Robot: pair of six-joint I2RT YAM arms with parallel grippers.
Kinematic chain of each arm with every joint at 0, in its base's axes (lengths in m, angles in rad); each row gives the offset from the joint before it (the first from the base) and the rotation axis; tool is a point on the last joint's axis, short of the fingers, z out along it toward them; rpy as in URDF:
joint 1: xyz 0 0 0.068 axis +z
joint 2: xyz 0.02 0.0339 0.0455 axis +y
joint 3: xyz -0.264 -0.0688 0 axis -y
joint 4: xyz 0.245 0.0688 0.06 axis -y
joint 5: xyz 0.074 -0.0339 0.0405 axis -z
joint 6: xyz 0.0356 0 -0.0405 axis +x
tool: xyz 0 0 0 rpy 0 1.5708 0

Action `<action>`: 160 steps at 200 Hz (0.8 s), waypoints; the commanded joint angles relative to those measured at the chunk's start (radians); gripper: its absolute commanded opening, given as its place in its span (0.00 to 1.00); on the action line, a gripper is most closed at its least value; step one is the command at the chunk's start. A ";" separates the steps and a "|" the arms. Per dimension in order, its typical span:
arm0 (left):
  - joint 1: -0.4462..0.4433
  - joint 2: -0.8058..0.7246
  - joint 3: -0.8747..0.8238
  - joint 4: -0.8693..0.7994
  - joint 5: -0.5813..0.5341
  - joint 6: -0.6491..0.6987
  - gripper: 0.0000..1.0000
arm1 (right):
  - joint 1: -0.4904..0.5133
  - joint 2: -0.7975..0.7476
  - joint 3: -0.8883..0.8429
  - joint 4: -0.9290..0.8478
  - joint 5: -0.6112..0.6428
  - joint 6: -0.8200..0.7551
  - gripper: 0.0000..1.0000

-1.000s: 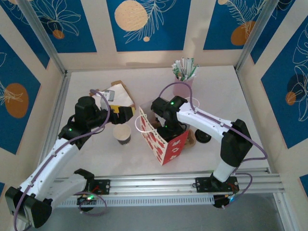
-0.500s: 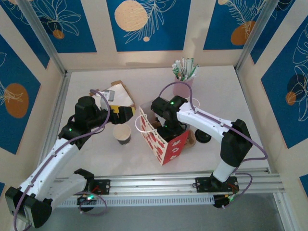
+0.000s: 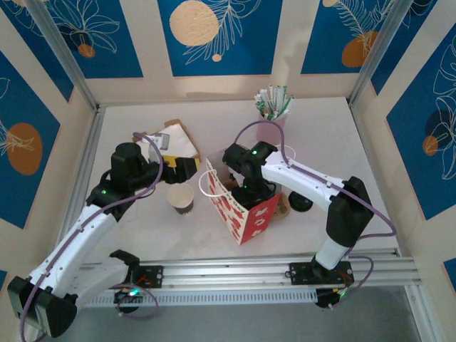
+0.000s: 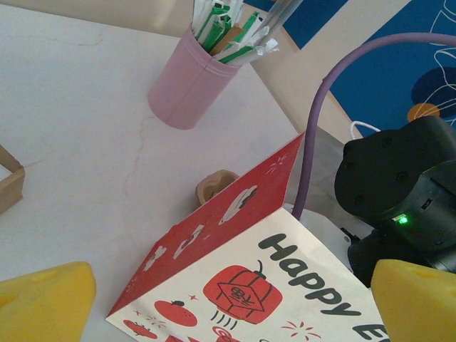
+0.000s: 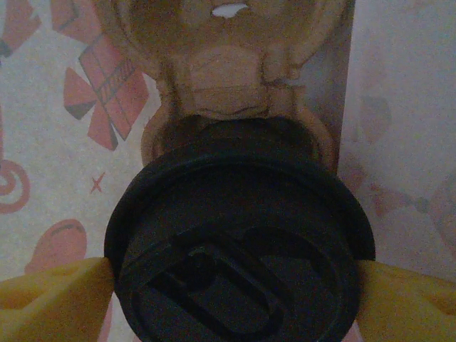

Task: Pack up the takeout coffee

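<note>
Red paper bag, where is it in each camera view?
Top external: red paper bag at centre.
Left wrist: bottom middle.
Right wrist: its inner walls surround the lidded cup.
Shared landmark: pink straw cup behind the bag, top and left wrist.

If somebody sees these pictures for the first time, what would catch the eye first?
The red gift bag standing open in the middle draws the eye first, with the right gripper inside it, closed on a black-lidded cup. Next come the pink holder full of straws at the far side and the open left gripper near an uncovered paper cup.
</note>
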 commanded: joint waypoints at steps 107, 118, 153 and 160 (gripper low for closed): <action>-0.017 0.043 0.027 0.020 -0.002 0.027 0.99 | 0.005 -0.027 0.058 -0.045 0.034 0.014 0.87; -0.019 0.044 0.029 0.019 0.000 0.026 0.99 | 0.005 -0.027 0.064 -0.048 0.035 0.013 0.87; -0.020 0.046 0.029 0.021 -0.001 0.028 0.99 | 0.004 -0.029 0.082 -0.060 0.043 0.015 0.87; -0.020 0.045 0.030 0.023 -0.001 0.027 0.99 | 0.004 -0.029 0.084 -0.062 0.043 0.016 0.87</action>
